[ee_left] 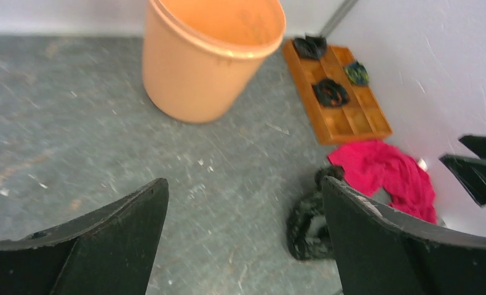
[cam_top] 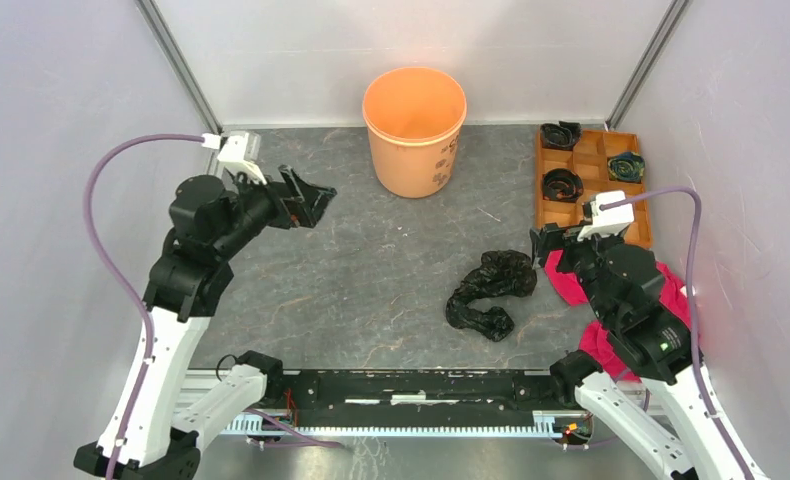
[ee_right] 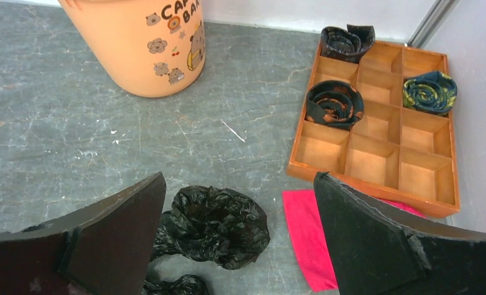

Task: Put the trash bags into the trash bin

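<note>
The trash bag (cam_top: 491,290) is a crumpled strip of glossy black film lying on the grey table, right of centre. The trash bin (cam_top: 414,130), an orange bucket, stands upright at the back middle and looks hollow inside. My left gripper (cam_top: 316,205) hovers open at the left, well away from both, pointing toward the bin (ee_left: 210,55); the bag (ee_left: 308,218) shows partly behind its right finger. My right gripper (cam_top: 546,245) is open just right of the bag and above it, with the bag (ee_right: 219,224) low between its fingers and untouched. Printed markings show on the bin (ee_right: 139,43).
An orange-brown compartment tray (cam_top: 596,150) at the back right holds three coiled dark rolls (ee_right: 334,104). A pink-red cloth (cam_top: 569,283) lies under my right arm, next to the bag. White walls with metal posts close in the back and both sides.
</note>
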Available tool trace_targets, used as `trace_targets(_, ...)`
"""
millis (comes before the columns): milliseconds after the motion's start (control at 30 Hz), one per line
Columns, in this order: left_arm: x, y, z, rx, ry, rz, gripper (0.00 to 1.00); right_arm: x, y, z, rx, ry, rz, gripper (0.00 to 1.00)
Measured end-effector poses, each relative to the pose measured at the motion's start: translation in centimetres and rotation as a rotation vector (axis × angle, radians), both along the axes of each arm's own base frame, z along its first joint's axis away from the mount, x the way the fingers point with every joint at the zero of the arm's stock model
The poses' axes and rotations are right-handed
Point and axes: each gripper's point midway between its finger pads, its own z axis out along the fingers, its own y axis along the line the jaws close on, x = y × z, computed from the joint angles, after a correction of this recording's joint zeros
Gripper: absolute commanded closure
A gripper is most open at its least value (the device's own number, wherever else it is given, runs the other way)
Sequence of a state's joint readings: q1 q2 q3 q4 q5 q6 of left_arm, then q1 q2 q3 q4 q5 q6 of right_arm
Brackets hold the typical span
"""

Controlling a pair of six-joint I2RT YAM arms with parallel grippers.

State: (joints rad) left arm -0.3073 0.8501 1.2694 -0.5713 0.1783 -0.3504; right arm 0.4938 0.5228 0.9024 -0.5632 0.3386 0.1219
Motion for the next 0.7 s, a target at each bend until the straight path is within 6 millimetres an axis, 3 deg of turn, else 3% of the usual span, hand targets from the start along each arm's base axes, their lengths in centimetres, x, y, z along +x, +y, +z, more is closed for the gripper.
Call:
trace_targets(200,-0.1,-3.0,-5.9,-0.057,0.169,-0.127,0.00,0.3,0.2,-2.0,-0.010,0.040,-0.005,0.02)
trace_targets(400,-2.1,-6.4,-12.4,-0.089,0.342,-0.242,0.00,0.5,0.6,-3.4,-0.007,0.040,0.008,0.02)
trace_targets(600,-4.4,-9.9,-15.3,-0.109,0.421,-0.351,0.00,0.0,0.7,-3.7,0.013,0.011,0.031,0.02)
trace_targets(700,-5.8,-12.6,-16.5,-0.117,0.446,-0.422,0.00,-0.2,0.7,-3.5,0.020,-0.002,0.034,0.02)
